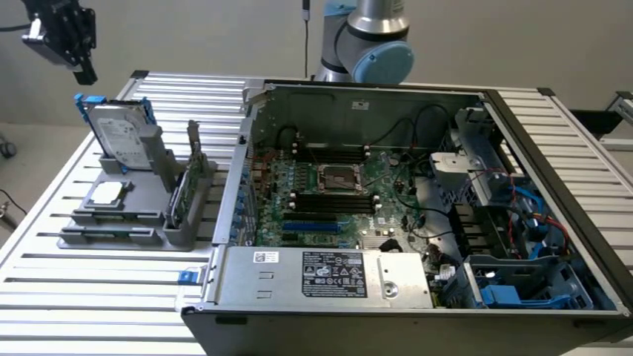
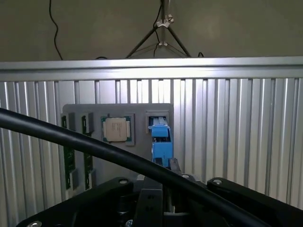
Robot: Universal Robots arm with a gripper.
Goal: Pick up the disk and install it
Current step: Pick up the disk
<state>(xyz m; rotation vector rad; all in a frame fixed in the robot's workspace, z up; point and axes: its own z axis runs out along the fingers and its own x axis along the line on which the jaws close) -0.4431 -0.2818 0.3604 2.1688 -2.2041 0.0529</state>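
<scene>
Disk: stands upright on edge in its slot at the rear of the grey holder, label face showing, blue carrier around it. In the wrist view I read it edge-on, the blue carrier sitting in the holder's slot. Not lifted, not gripped.

Same holder: the small square chip lies flat in its recess just beside the disk, and the thin green cards stand on edge on the side nearer the computer case. All appear seated.

Pincer: hangs in the air above the disk, well apart from it, touching nothing, carrying nothing. Spread or pressed together, I cannot tell from either view.

Holder sits on the slatted aluminium counter, at the exterior view's left. The open computer case lies near it on the exterior view's right, motherboard exposed. Blue bay fittings show in the case's near corner; I cannot say which bay is meant for the disk.

Progress, my judgement: barely begun. Arm is positioned over the pickup spot and no more. The grasp, the lift, the carry across to the case and the seating are all yet to be done.
</scene>
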